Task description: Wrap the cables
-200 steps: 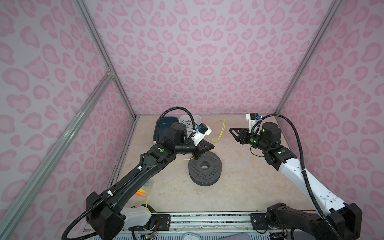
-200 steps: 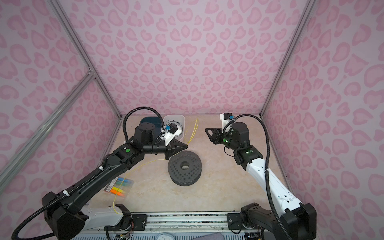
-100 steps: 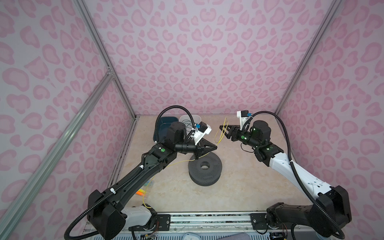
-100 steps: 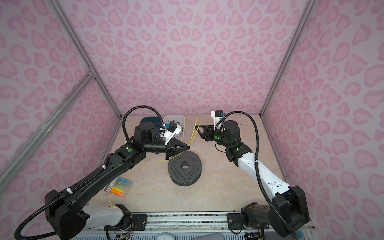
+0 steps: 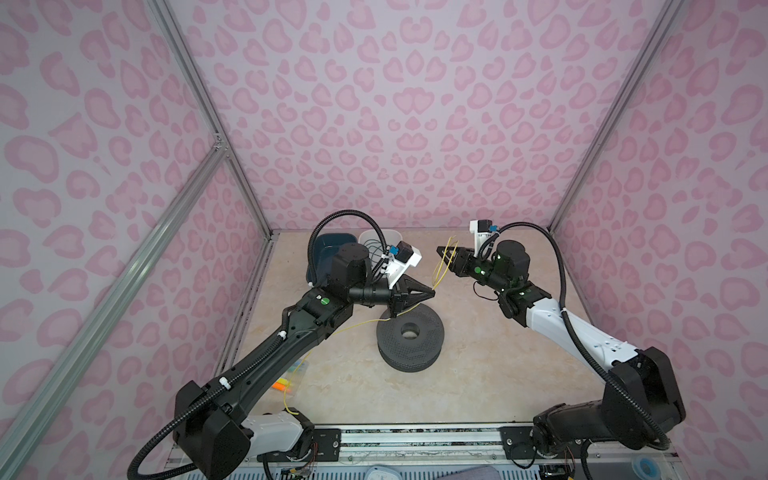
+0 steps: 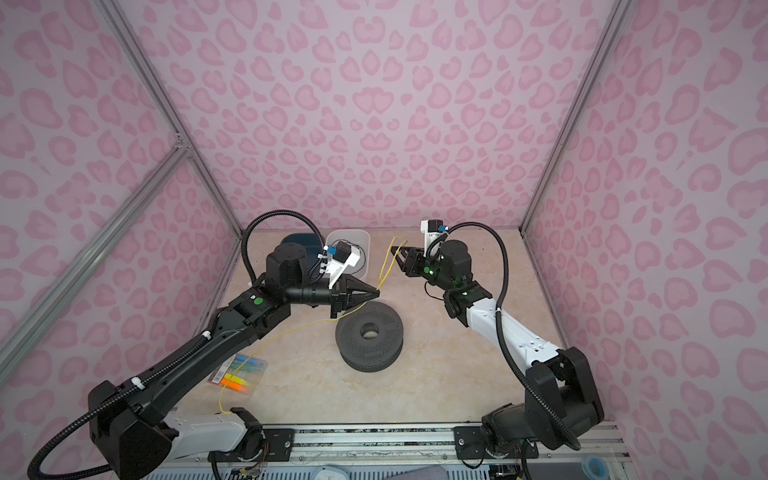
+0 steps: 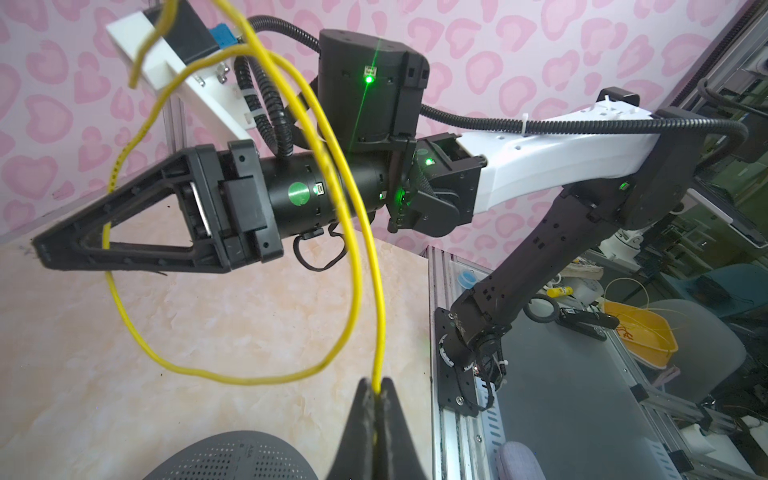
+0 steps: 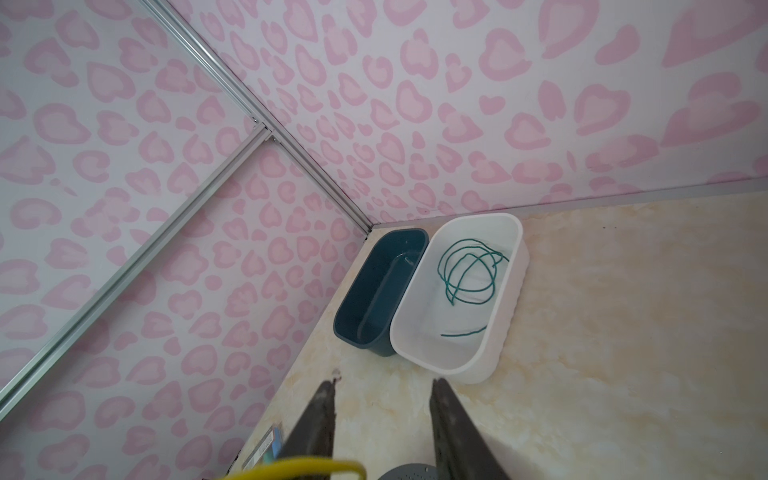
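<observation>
Though apart, two cables [image 7: 249, 380], two bins [image 8: 482, 216]

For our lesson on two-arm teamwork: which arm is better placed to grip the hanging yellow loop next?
Probably the right: the right end effector is open at the loop of the yellow cable, while the left end effector is shut on it.

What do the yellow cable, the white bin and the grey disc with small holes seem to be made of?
The yellow cable: probably a wire in smooth plastic insulation; it bends in soft loops and shines slightly.
The white bin: likely moulded plastic, matte, with rounded corners and smooth walls.
The grey disc: perhaps matte plastic; even rows of tiny holes, no shine.
</observation>
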Motion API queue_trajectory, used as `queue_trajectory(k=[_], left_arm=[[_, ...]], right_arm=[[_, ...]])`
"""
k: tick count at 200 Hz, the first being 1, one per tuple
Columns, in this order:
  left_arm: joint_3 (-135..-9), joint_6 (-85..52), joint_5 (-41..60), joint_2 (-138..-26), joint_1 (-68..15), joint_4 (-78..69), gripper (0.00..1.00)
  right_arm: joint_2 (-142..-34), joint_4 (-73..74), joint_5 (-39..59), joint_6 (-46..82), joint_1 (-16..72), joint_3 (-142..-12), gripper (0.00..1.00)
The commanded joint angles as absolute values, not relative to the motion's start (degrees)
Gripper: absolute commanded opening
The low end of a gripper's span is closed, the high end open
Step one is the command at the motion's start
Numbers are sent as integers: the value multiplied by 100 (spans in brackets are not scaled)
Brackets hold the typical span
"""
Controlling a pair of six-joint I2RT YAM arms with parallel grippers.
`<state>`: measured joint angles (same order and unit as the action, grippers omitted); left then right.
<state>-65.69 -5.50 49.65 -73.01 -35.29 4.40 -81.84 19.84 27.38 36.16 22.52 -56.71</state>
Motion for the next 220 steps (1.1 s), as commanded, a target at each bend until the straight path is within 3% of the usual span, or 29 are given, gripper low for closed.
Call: queue_trajectory(k=[1,25,108,149,220], left_arm=[[-6514,-583,4989,-7140,-3499,46,4],[-6438,-589,4901,-6993,-3451,3,4],[-6303,-470,4816,-6567,-3100,266,4],[-6406,-215,4643,-6549,-2991,903,4],[-6711,615,3069,-6503,-2369,2128,4]], right_arm=[[-8330,1930,2514,3513,2136,-5579,34],[-8468,1839,2509,3516,1897,-5550,27],[-8707,1020,1890,2784,1338,-5614,24],[-8628,206,1361,2064,1222,-5953,0],[-8030,-513,-253,1112,1231,-5822,0]])
